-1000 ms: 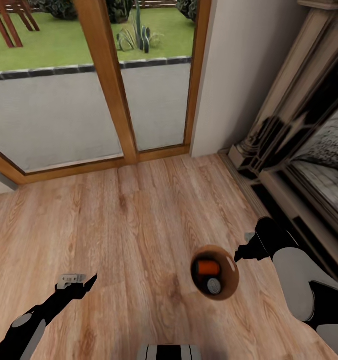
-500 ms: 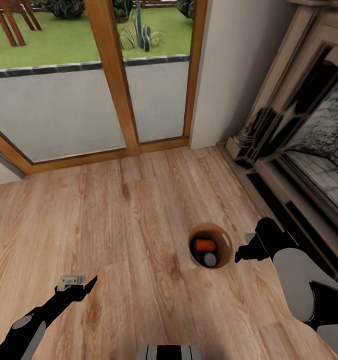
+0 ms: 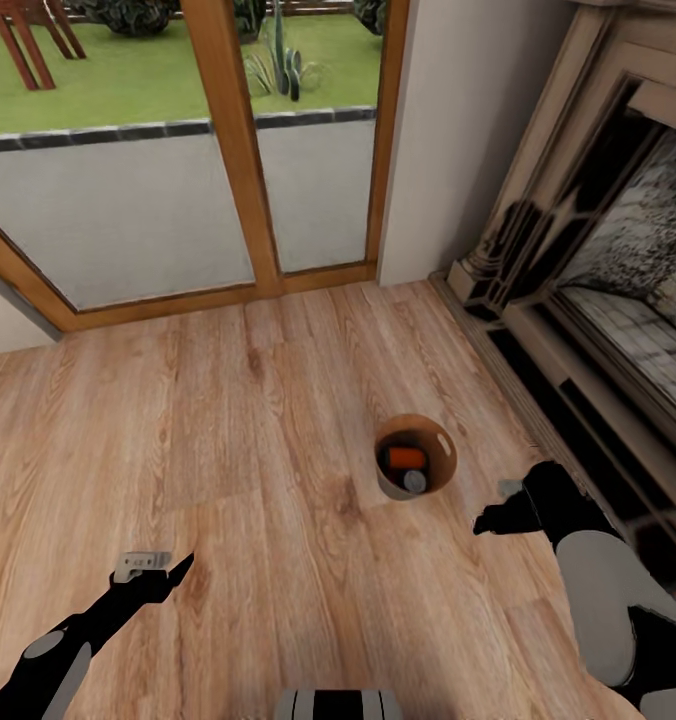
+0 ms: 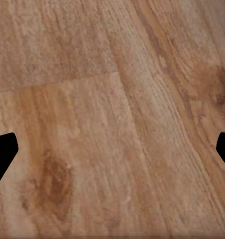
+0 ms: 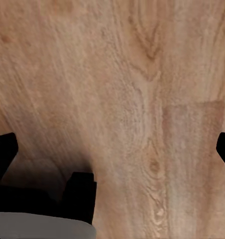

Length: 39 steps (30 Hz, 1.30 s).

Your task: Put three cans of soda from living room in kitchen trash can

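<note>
round brown-lined bin (image 3: 415, 457) now farther away.

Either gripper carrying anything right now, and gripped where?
Nothing is held. The left gripper and right gripper are both open over bare wood floor. The trash can stands on the floor with cans inside.

One tash can (image 3: 415, 457) is counted on the wood floor (image 3: 228, 430). Two soda cans are seen inside it: one orange can (image 3: 408, 458) and one grey-topped can (image 3: 415, 481). Two robot arms are counted: the left arm (image 3: 88, 625) and the right arm (image 3: 578, 545).
</note>
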Tool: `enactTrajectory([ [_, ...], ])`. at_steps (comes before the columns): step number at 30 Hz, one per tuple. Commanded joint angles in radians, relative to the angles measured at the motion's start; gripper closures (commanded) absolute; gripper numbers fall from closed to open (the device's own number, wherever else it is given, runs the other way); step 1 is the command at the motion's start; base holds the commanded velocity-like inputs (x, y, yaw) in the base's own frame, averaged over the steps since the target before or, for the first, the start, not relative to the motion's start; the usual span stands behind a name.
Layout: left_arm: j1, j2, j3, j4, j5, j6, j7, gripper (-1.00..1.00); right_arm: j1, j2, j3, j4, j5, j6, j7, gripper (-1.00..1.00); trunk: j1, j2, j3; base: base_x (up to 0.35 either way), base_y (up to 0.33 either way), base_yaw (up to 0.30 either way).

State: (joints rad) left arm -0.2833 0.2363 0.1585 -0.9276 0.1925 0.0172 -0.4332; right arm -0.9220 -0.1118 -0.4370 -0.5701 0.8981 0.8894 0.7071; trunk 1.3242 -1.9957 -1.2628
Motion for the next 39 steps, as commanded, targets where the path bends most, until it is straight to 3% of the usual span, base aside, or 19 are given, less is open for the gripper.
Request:
enactTrajectory([
  [1, 0.000, 0.000, 0.001, 0.001, 0.007, 0.002, -0.006, -1.00, 0.016, 0.003, -0.031, -0.022, 0.009, -0.019, 0.009, -1.00, 0.000, 0.000, 0.000, -0.060, 0.000, 0.000],
  [4, 0.000, 0.000, 0.001, 0.001, 0.007, 0.002, -0.005, -1.00, 0.074, 0.007, -0.116, -0.089, 0.010, -0.095, 0.008, -1.00, 0.000, 0.000, 0.000, -0.029, 0.000, 0.000],
  [6, 0.000, 0.000, 0.001, 0.001, 0.007, 0.003, -0.005, -1.00, 0.091, 0.008, -0.128, -0.098, 0.010, -0.129, 0.008, -1.00, 0.000, 0.000, 0.000, -0.011, 0.000, 0.000],
  [8, 0.000, 0.000, 0.001, 0.003, 0.007, 0.003, -0.005, -1.00, 0.131, 0.007, -0.146, -0.108, 0.010, -0.227, 0.003, -1.00, 0.000, 0.000, 0.000, -0.005, 0.000, 0.000],
  [9, 0.000, 0.000, 0.001, 0.003, 0.007, 0.003, -0.005, -1.00, 0.131, 0.007, -0.146, -0.108, 0.010, -0.227, 0.003, -1.00, 0.000, 0.000, 0.000, -0.004, 0.000, 0.000],
  [11, 0.000, 0.000, 0.002, 0.013, 0.007, 0.003, -0.005, -1.00, 0.172, 0.006, -0.155, -0.113, 0.009, -0.331, -0.027, -1.00, 0.000, 0.000, 0.000, -0.002, 0.000, 0.000],
  [17, -0.001, 0.000, 0.002, 0.025, 0.006, 0.003, -0.004, -1.00, 0.254, 0.010, -0.163, -0.114, 0.003, -0.486, -0.089, -1.00, 0.000, 0.000, 0.000, 0.000, 0.000, 0.000],
  [21, -0.001, 0.000, 0.002, 0.043, 0.007, 0.001, -0.004, -1.00, 0.317, 0.014, -0.182, -0.114, -0.047, -0.592, -0.125, -1.00, 0.000, 0.000, 0.000, 0.002, 0.000, 0.000],
  [25, -0.001, 0.000, 0.001, 0.064, 0.006, -0.004, 0.013, -1.00, 0.362, 0.012, -0.190, -0.114, -0.082, -0.645, -0.134, -1.00, 0.000, 0.000, 0.000, 0.039, 0.000, 0.000],
  [30, -0.002, 0.000, 0.000, 0.080, -0.007, -0.005, 0.042, -1.00, 0.399, 0.012, -0.192, -0.114, -0.093, -0.722, -0.137, -1.00, 0.000, 0.000, 0.000, 0.080, 0.000, 0.000],
  [36, -0.002, -0.001, 0.003, 0.088, -0.052, -0.005, 0.056, -1.00, 0.439, 0.012, -0.194, -0.114, -0.107, -0.769, -0.139, -1.00, 0.000, 0.000, 0.000, 0.085, 0.000, 0.000],
  [38, -0.003, -0.002, 0.004, 0.112, -0.064, -0.005, 0.060, -1.00, 0.491, 0.010, -0.194, -0.113, -0.167, -0.817, -0.138, -1.00, 0.000, 0.000, 0.000, 0.023, 0.000, 0.000],
  [39, -0.003, -0.002, 0.004, 0.114, -0.064, -0.005, 0.060, -1.00, 0.498, 0.010, -0.194, -0.113, -0.174, -0.822, -0.138, -1.00, 0.000, 0.000, 0.000, 0.012, 0.000, 0.000],
])
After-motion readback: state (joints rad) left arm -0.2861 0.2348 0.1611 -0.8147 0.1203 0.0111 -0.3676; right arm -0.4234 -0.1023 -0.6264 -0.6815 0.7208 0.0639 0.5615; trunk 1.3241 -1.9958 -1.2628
